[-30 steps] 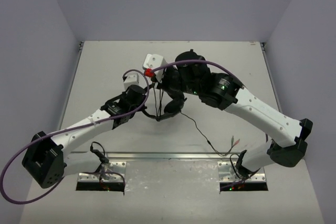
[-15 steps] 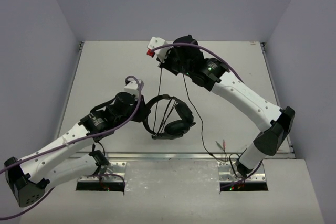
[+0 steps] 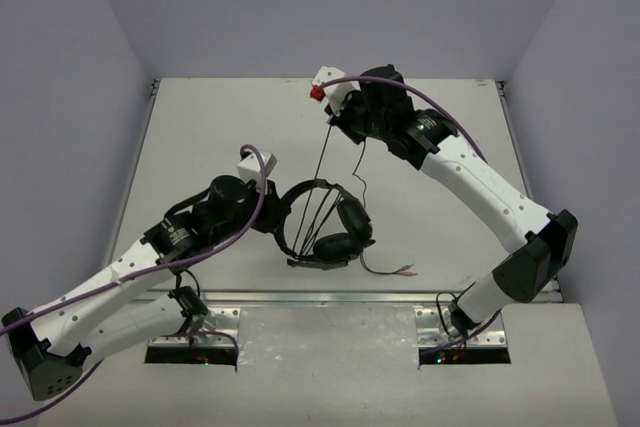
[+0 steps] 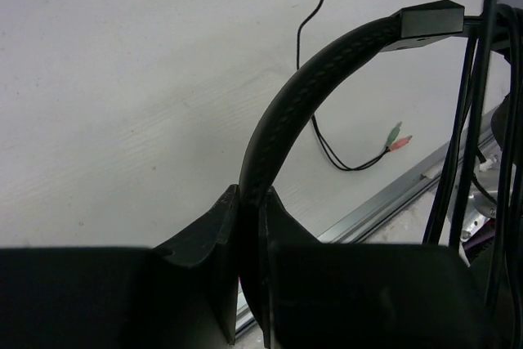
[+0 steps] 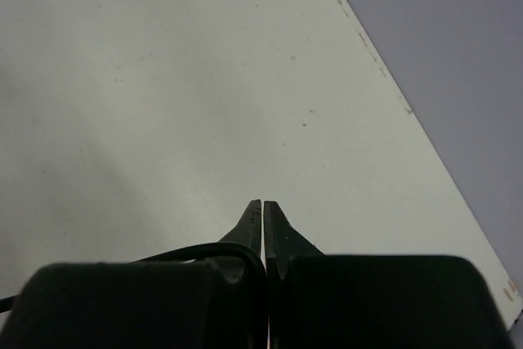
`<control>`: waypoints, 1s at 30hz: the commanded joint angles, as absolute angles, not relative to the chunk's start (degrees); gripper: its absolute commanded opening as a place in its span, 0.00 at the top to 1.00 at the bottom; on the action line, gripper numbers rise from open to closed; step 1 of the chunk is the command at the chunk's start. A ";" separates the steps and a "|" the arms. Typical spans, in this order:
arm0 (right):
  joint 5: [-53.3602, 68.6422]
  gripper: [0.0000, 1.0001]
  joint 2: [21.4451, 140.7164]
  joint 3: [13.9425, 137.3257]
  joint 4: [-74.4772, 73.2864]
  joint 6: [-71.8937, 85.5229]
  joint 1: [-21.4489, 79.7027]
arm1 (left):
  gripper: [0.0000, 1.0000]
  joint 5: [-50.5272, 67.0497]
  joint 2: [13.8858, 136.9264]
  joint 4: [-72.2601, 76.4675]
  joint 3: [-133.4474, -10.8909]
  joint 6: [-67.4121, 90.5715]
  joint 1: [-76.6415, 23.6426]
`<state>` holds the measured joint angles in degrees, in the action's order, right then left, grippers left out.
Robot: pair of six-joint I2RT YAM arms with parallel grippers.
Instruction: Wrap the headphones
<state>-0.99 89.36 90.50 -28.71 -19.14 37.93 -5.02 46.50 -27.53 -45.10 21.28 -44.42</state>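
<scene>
The headphones (image 3: 330,227) are over the near half of the surface, their headband (image 4: 315,71) pinched between the closed fingers of the left hand (image 4: 249,234). The cable (image 3: 322,157) runs taut to the right hand (image 5: 263,217), which is clamped on it farther back. Its plugs (image 3: 405,270) lie on the pale surface (image 3: 200,137) near a metal rail (image 3: 330,297). Lilac-grey walls (image 3: 100,47) enclose three sides. Whether the earcups (image 3: 352,217) touch the surface is unclear.

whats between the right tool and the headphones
Top view: the thin black cable runs straight from the right tool down to the headphones, over bare table. Nothing else lies there.
</scene>
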 commanded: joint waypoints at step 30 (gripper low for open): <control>3.34 0.99 90.88 88.60 -19.16 -15.21 32.43 | 1.00 0.26 42.28 -26.37 -45.00 16.61 -47.37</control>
<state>6.68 91.74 86.59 -26.61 -15.44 34.94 -3.86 43.48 -25.41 -44.12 17.78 -45.84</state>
